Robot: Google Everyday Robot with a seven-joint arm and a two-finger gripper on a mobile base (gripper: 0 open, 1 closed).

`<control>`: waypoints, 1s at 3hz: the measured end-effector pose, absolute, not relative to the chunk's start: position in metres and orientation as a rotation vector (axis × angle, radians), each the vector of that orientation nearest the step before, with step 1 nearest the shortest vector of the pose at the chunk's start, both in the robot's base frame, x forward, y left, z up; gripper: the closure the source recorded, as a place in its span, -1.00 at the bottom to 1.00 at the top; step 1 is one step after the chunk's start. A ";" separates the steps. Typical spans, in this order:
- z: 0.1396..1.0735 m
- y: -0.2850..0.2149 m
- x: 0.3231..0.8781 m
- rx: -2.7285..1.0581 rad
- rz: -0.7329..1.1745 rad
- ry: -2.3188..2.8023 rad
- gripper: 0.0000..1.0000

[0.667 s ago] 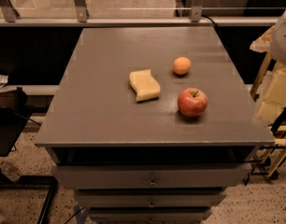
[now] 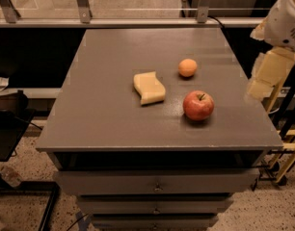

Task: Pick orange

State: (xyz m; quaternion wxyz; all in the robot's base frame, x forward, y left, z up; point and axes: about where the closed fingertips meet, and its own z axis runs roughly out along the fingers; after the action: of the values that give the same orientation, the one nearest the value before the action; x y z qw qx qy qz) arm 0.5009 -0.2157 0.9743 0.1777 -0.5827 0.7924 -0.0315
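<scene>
The orange (image 2: 187, 67) sits bare on the grey counter (image 2: 104, 114), a little right of the middle and toward the far side, with nothing touching it; a small shadow lies beneath it. At about 5 o'clock from it, near but apart, stands the red apple (image 2: 198, 105), stem up. At about 8 o'clock lies the pale yellow wavy block (image 2: 149, 87), also apart from it.

Out at 3 o'clock from the orange, past the counter's right edge and well apart from the fruit, hangs the gripper (image 2: 265, 76), a pale, smeared shape. Whether it is apart or together I cannot tell. It holds nothing that can be seen. The white arm (image 2: 288, 18) above it is cut off by the top and right borders.

Below the counter, drawer fronts (image 2: 157, 183) are stacked, the lowest cut off at the bottom edge.
</scene>
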 end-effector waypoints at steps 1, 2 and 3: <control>0.977 -0.207 0.565 -1.572 -0.106 2.255 -1.00; 0.962 -0.202 0.618 -1.408 -0.099 2.305 -1.00; 0.938 -0.198 0.655 -1.315 -0.069 2.360 -1.00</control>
State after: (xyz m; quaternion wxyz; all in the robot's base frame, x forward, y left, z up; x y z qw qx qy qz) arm 0.6548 -0.1976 0.9381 0.2177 -0.4750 0.8523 -0.0250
